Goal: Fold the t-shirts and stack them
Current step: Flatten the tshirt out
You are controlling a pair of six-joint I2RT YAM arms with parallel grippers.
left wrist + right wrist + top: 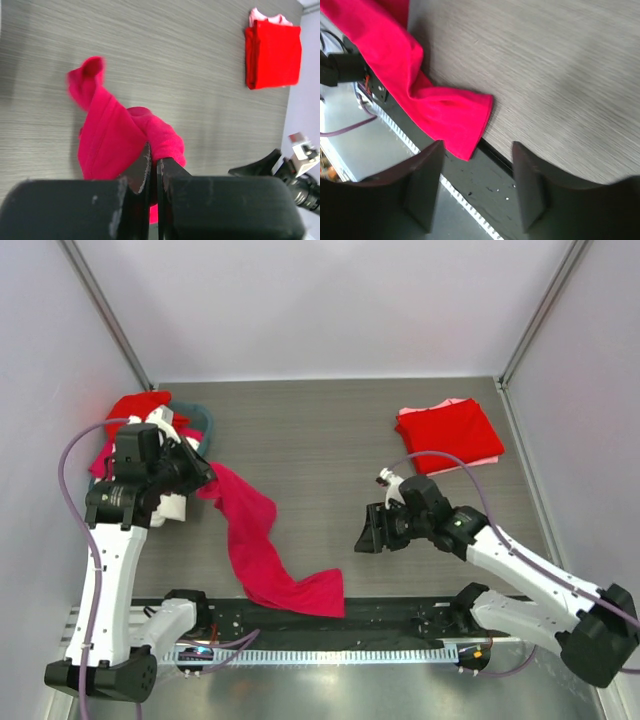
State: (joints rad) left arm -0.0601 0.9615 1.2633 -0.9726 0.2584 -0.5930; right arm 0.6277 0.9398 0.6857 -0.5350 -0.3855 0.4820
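- Table (330,430): pink shirt (255,540) lay as a long strip, running far-left to near-centre edge.
- Folded stack (450,435) sat far right, well apart.
- Left gripper (205,480) clamped shirt's upper end.
- Right gripper (365,540) was spread, empty. It was the nearer arm to the free tail, just to the right of it.

top: overhead, whole table (330,430) | wrists: low, close (both catch the pink shirt (250,530))

From above, your left arm (140,465) covered most of the shirt pile (137,405) in the far-left corner of the bench (320,440). In the left wrist view, the magenta shirt (112,135) was hidden low down behind the fingers (142,168), and its far tip was blurred. The right wrist view cropped it at the top-left edge.
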